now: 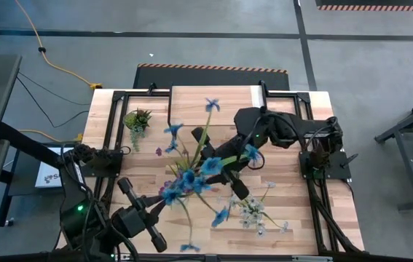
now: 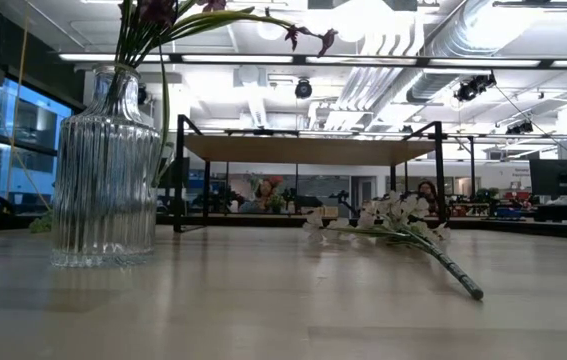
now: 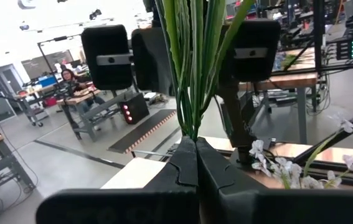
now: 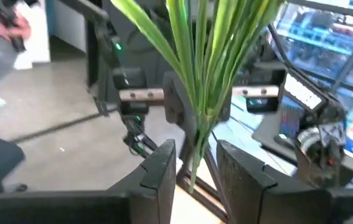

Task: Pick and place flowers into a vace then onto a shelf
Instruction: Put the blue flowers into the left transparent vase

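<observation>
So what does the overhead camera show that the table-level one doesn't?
Only overhead: both arms, the left claw and right claw at the blue flowers, and a small potted plant. Only table-level: the ribbed glass vase with stems in it, and the room behind. Both: the white flowers lying on the table, and the shelf.

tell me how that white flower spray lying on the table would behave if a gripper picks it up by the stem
The white flower spray lying on the table would probably feel light: its stem is thin and the blossoms small. Gripped near the bare stem end, the blossom end may droop or swing, since the stem is long. The narrow, round-looking stem might also twist or slip between fingers.
</observation>
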Action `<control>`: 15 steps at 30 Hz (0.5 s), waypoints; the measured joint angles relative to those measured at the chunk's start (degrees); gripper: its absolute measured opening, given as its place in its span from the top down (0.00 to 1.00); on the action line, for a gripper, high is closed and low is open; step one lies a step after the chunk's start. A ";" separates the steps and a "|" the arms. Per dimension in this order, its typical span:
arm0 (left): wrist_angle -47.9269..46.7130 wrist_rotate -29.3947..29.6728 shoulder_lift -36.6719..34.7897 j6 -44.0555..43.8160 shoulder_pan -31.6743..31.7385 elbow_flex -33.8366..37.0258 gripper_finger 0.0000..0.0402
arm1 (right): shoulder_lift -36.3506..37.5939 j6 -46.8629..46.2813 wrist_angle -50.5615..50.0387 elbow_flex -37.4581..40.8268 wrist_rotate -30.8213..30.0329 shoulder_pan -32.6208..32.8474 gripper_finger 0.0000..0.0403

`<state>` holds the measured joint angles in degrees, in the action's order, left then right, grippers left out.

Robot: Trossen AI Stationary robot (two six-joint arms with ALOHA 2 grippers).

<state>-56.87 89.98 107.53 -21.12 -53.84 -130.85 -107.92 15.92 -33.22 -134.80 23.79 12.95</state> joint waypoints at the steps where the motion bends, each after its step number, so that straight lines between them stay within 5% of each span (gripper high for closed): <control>1: 0.00 0.02 0.00 -0.02 0.10 0.00 0.94 | -0.01 -0.52 0.76 0.00 0.90 -0.15 0.73; 15: -0.02 0.02 0.00 -0.07 0.24 0.04 0.94 | -2.43 -4.06 8.16 -0.02 4.37 -0.94 0.73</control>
<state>-56.88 90.00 107.53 -21.19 -53.60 -130.80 -110.35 11.87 -25.05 -134.82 28.17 12.01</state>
